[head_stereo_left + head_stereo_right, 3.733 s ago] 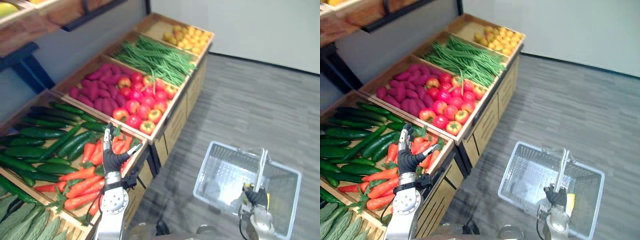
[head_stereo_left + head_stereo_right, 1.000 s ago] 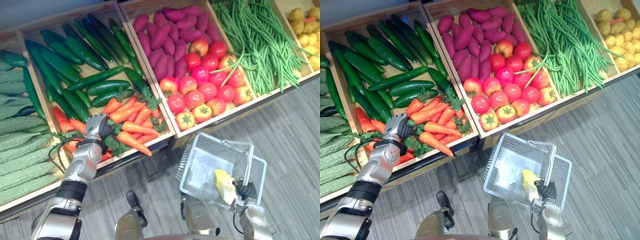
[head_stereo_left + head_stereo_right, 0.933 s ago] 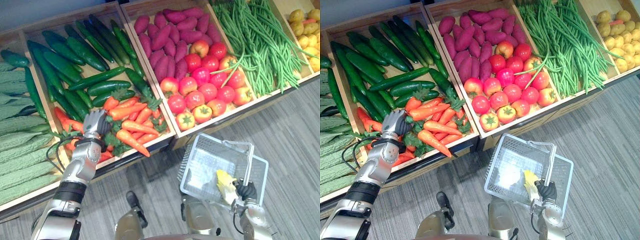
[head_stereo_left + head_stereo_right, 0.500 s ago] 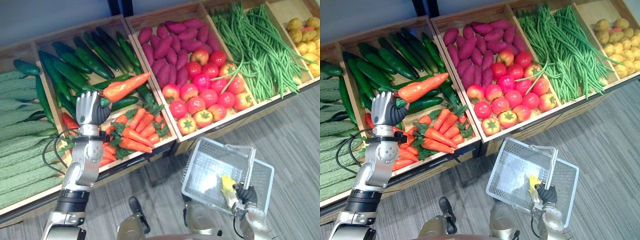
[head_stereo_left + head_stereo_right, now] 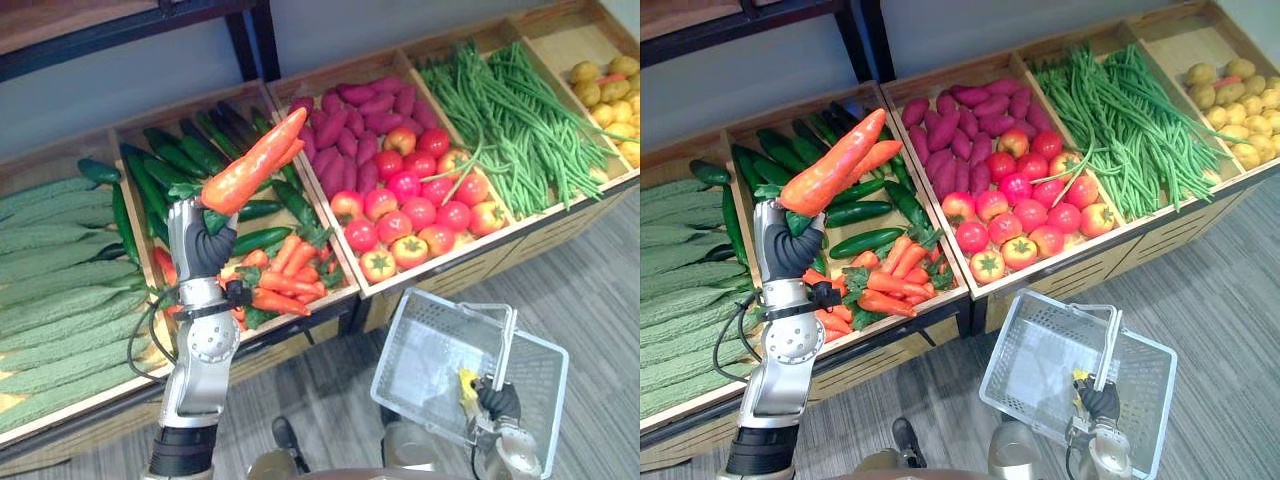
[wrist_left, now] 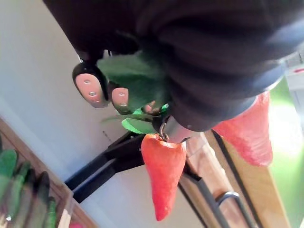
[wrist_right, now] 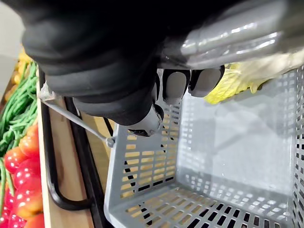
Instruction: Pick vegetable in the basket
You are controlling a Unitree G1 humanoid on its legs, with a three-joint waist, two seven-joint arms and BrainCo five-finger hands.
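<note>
Grey striped floor (image 5: pixel 1230 290) runs beside a long wooden stand (image 5: pixel 1080 265) of bins — pale wall (image 5: pixel 990 25) and dark shelf frame (image 5: pixel 875 45) behind.

Cucumbers (image 5: pixel 190 150), tomatoes (image 5: pixel 410 215), green beans (image 5: pixel 520 120) in crates (image 5: pixel 452 266)

Place: grocery shop, produce section.
- Row of slanted wooden bins (image 5: pixel 440 265), goods sorted by kind: ridged gourds (image 5: pixel 60 290), cucumbers (image 5: pixel 170 160), carrots (image 5: pixel 285 285), sweet potatoes (image 5: pixel 350 110), tomatoes (image 5: pixel 410 215), green beans (image 5: pixel 510 120), small yellow produce (image 5: pixel 605 85).
- Grey plastic shopping basket (image 5: pixel 425 345) with a bar handle.
- Grey plank-pattern floor (image 5: pixel 590 270) forming an aisle in front of the bins.
</note>
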